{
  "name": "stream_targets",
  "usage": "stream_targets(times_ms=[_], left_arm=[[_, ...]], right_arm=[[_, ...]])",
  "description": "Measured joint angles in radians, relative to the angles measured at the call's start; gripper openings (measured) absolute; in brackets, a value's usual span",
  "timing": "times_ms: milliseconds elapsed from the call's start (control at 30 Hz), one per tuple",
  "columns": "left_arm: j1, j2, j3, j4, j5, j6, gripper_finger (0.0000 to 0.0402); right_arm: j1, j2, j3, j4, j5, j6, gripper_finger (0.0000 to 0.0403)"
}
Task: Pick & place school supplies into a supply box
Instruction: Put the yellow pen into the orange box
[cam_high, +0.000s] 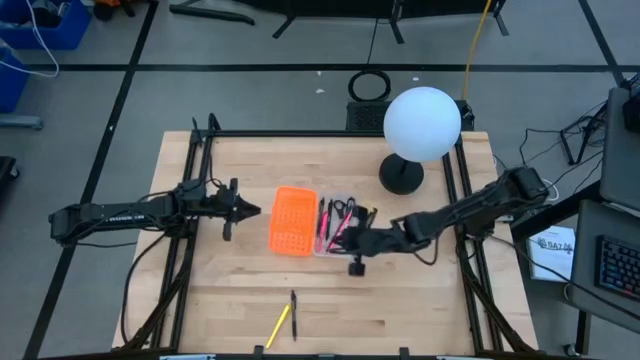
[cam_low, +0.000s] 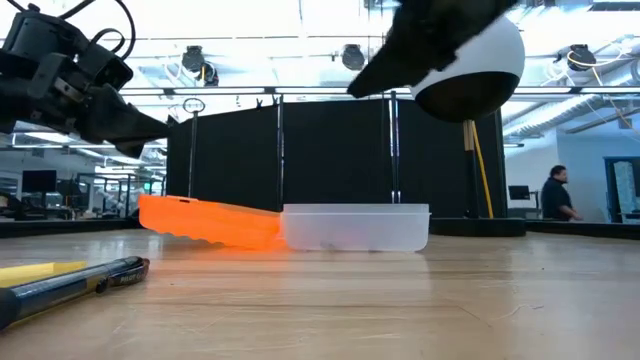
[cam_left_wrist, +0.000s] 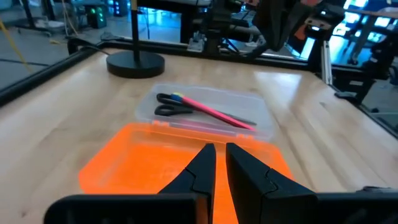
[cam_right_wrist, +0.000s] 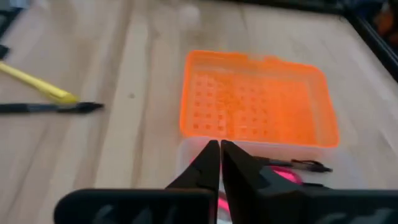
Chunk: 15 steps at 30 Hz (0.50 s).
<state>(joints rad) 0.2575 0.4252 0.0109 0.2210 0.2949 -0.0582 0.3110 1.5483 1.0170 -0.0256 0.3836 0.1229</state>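
The supply box (cam_high: 338, 225), a clear tray, stands mid-table. In it lie black-handled scissors (cam_left_wrist: 169, 104), a pink pen (cam_left_wrist: 214, 112) and a dark pen (cam_right_wrist: 300, 165). A yellow pencil (cam_high: 277, 326) and a black pen (cam_high: 294, 312) lie on the wood near the table's front edge. My right gripper (cam_right_wrist: 219, 147) hangs shut and empty above the box's near end, pointing toward the orange piece. My left gripper (cam_left_wrist: 220, 148) is slightly open and empty, raised above the table just left of the orange piece, pointing at it.
An orange perforated tray-like piece (cam_high: 293, 220) lies against the box's left side, its left end raised (cam_low: 160, 212). A lamp with a white globe (cam_high: 422, 123) and black base (cam_high: 402, 175) stands at the back right. Bare wood lies along the front and left.
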Motion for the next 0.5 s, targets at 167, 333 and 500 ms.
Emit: stream_targets(times_ms=[167, 333, 500], left_arm=[[-0.007, 0.000, 0.000, -0.001, -0.007, -0.029, 0.0044], [-0.011, 0.000, 0.000, 0.005, 0.037, 0.053, 0.0044], [-0.023, 0.000, 0.000, 0.028, -0.025, 0.052, 0.0044]], right_arm=[[-0.015, -0.228, -0.213, 0.167, -0.024, -0.037, 0.0002], [-0.060, -0.558, -0.414, 0.183, -0.068, -0.036, 0.0001], [-0.094, -0.846, -0.579, 0.191, -0.068, -0.032, 0.0000]])
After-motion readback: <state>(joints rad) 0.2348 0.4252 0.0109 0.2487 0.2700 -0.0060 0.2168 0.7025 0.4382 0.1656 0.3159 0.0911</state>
